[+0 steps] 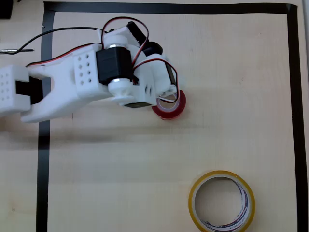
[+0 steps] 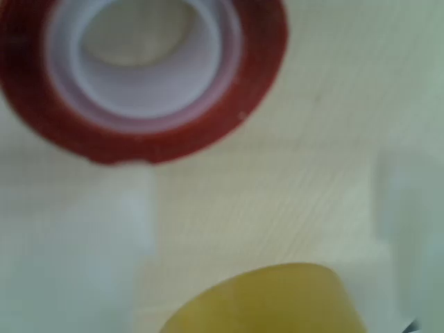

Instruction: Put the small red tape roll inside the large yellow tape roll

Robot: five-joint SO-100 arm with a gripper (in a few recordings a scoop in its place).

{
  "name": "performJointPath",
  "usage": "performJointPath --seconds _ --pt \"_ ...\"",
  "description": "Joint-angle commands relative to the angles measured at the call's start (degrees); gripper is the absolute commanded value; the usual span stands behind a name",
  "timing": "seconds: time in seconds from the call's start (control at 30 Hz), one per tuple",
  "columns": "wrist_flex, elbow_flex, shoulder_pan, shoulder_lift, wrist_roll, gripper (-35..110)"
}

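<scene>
In the wrist view I see blurred white fingers low at both sides, and the small red tape roll lies on the table beyond them. I judge I am at the approach step; the claw seems spread, holding nothing. The large yellow tape roll lies well apart. Next I must lower and close on the red wall

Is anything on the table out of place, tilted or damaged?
Nothing stands out. The red tape roll lies flat under the gripper, and the yellow tape roll lies flat and apart from it, inside the black tape border. Neither looks damaged.
</scene>
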Motion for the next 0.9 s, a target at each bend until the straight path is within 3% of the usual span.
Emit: performJointPath --seconds 0.0,0.3,0.87 --pt "0.70 3.25 -1.32 12.22 -0.35 16" --pt "0.70 13.97 -1.58 13.54 0.00 16" --pt "0.70 15.12 1.67 6.59 -2.20 17"
